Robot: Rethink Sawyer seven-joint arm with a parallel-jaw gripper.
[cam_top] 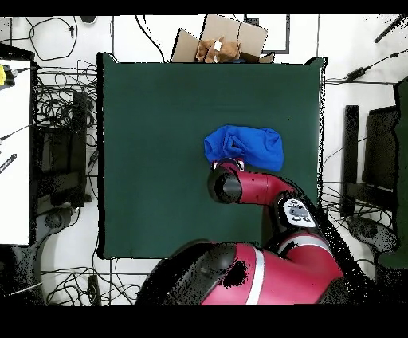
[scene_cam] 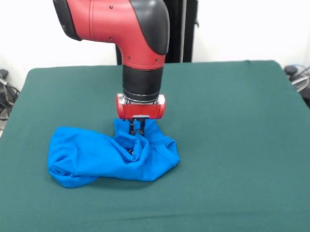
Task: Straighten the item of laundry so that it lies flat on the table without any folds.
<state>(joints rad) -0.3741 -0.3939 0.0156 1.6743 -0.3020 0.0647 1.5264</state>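
The gripper (scene_cam: pixel 136 128) seems pinched on a raised fold of the T-shirt (scene_cam: pixel 110 157), which lies bunched just below it on the table (scene_cam: pixel 236 113), so flattening is barely begun.

The gripper (scene_cam: pixel 137 128) stood directly over the item of laundry (scene_cam: pixel 108 156), its tips down in the bunched folds near the heap's far edge. In the front view, most of the heap lay to the left of the gripper and nearer the camera, with a shorter part reaching out to its right. The heap rested on the counter (scene_cam: pixel 236 118), gathered into a crumpled mound rather than spread flat. Bare counter stretched away from the gripper on every side, widest to its right. In the overhead view, a cardboard box (cam_top: pixel 227 40) sat beyond the counter's far edge, well apart from the gripper.
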